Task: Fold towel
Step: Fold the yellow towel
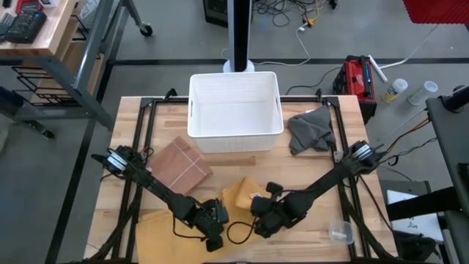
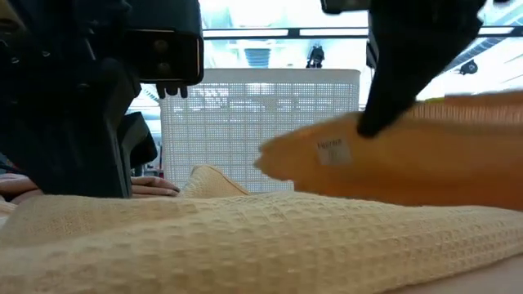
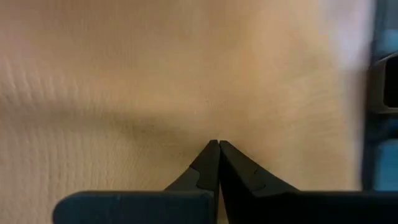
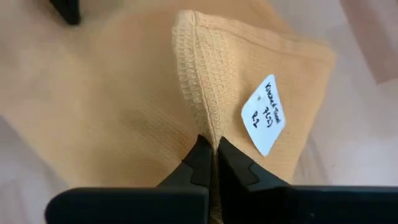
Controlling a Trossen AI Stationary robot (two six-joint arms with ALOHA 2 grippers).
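A yellow waffle-weave towel lies at the table's near edge, between the two arms. My left gripper is down on its near part, shut, and cloth fills the left wrist view. My right gripper, just to the right, is shut on the towel's hemmed edge next to a white label. In the low view this part is raised over the rest of the towel, which lies flat on the table. My left gripper meets the towel with its shut fingertips, and a shallow crease runs out from them. How many layers are pinched cannot be seen. The cloth around it lies on the table. My right gripper pinches the towel's hemmed edge between its two fingers, close to the labelled corner. The fingers lie along the hem. That part is lifted off the table and bent over the flat part; the rest stays down.
A white basket stands at the far middle. A folded reddish-brown cloth lies to its near left and a crumpled grey cloth to its right. A clear plastic cup sits near the right front corner.
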